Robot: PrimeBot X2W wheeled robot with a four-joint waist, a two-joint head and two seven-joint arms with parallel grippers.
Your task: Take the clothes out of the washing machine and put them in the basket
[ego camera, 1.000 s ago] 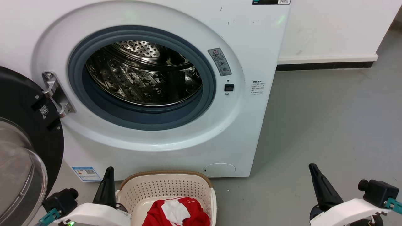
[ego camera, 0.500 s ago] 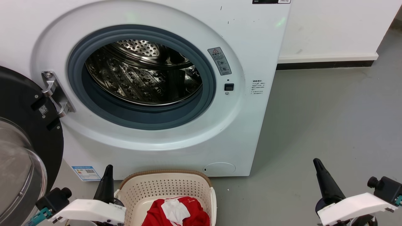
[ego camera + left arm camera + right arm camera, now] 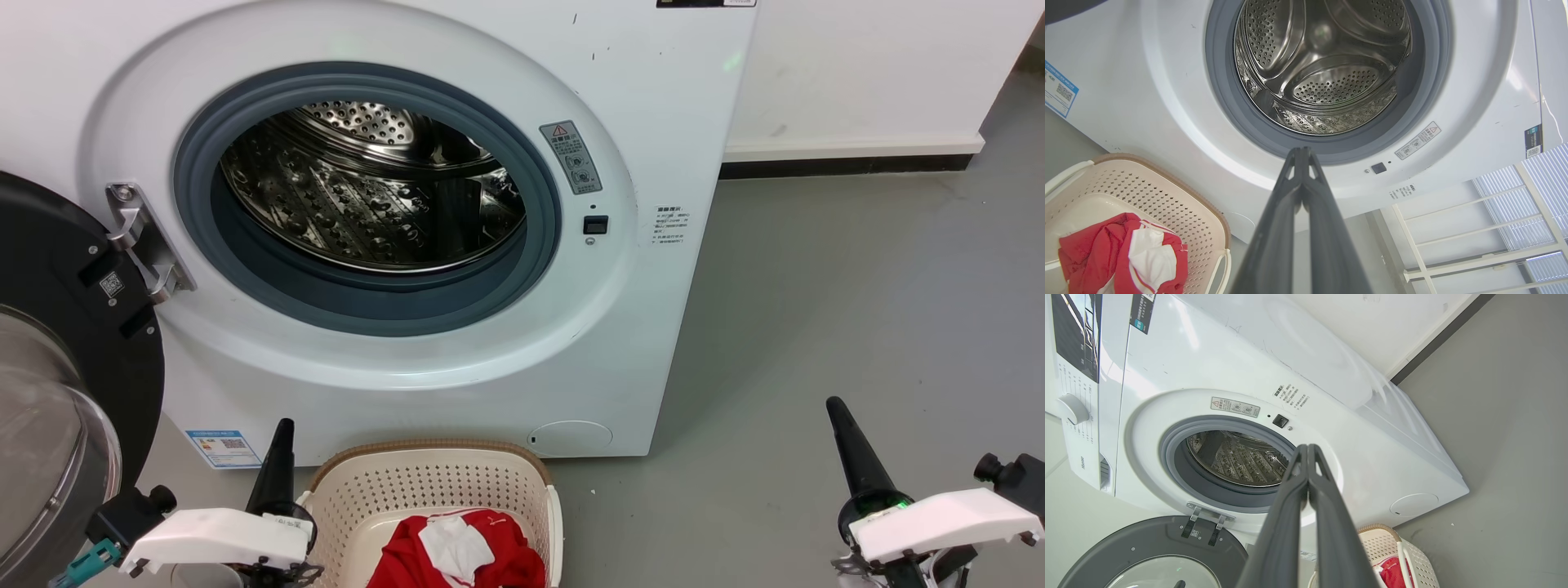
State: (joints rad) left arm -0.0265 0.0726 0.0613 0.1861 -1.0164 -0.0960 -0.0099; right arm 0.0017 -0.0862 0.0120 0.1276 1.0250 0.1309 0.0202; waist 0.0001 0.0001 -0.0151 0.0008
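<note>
Grey floor [image 3: 857,286] bears the washing machine [image 3: 653,98] and basket [image 3: 433,490].

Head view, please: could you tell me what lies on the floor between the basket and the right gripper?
In the head view, the stretch from the basket to the right gripper is bare grey floor; nothing lies on it.

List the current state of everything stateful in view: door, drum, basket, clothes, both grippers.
washing machine door: wide open
drum: nothing visible inside
basket: upright on the floor, partly filled
clothes: crumpled heap inside the basket
left gripper: jaws shut, empty
right gripper: jaws shut, empty
</note>
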